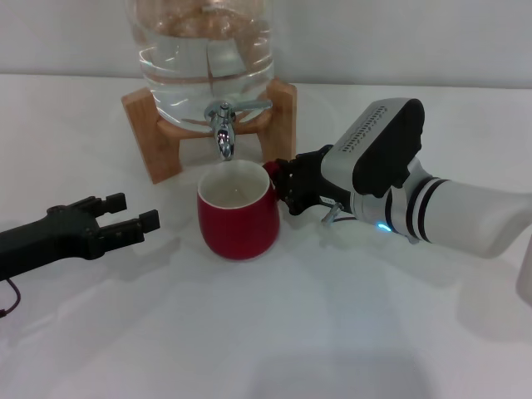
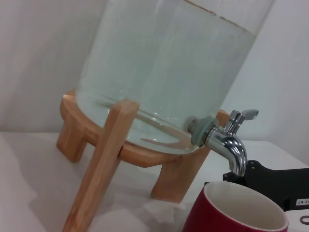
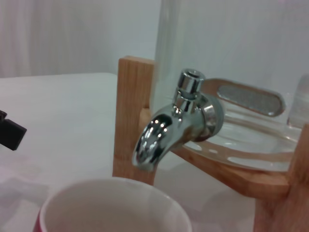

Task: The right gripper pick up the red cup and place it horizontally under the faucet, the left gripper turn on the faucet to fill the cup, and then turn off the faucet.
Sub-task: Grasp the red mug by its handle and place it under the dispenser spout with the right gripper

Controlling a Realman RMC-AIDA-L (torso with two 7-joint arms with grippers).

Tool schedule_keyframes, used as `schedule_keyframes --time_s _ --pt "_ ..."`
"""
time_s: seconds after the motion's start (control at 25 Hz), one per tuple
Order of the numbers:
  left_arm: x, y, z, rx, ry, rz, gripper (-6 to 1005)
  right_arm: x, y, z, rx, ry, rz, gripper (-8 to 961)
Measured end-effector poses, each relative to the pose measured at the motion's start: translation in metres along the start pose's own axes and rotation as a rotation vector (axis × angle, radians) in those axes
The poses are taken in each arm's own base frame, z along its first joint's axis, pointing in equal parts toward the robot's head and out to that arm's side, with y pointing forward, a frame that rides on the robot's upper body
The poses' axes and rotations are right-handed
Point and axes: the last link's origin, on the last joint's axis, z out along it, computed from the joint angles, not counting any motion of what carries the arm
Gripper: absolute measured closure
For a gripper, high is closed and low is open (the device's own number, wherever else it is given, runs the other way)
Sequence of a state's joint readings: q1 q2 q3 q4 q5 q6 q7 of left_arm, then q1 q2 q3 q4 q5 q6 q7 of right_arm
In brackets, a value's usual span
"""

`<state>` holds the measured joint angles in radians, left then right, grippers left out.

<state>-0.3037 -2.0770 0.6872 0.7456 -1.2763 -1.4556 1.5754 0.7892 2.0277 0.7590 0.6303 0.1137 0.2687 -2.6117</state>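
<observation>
So the count: one red cup point(image 1: 237, 218), one chrome faucet point(image 1: 223, 126), one clear water jug point(image 1: 199, 50), one wooden stand point(image 1: 154, 137), and two black grippers point(image 1: 133, 214) point(image 1: 283, 187) — nothing else countable, I think.

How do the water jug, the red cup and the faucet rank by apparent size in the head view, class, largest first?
1. The water jug, largest though cut off at the top edge.
2. The red cup, standing upright under the spout.
3. The faucet, clearly smallest.
The cup sits slightly nearer the camera, but the gaps are too wide to change the order.
</observation>
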Motion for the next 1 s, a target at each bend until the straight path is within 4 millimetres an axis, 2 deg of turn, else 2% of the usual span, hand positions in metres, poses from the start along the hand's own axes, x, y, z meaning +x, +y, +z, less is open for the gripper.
schedule_keyframes --time_s 0.2,0.64,1.0 --pt "-0.0010 0.0000 -0.0007 0.002 -0.001 -0.002 112 -0.0008 0.0013 0.0001 -0.007 -0.006 -0.003 855" --pt "-0.0014 0.0000 -0.0010 0.002 -0.001 -0.009 112 -0.0001 0.0013 -0.0005 -0.005 -0.007 0.005 741" --pt "-0.0015 0.0009 -0.0007 -0.004 -0.003 -0.009 112 0.0012 -0.0005 -0.0004 0.005 0.000 0.024 740"
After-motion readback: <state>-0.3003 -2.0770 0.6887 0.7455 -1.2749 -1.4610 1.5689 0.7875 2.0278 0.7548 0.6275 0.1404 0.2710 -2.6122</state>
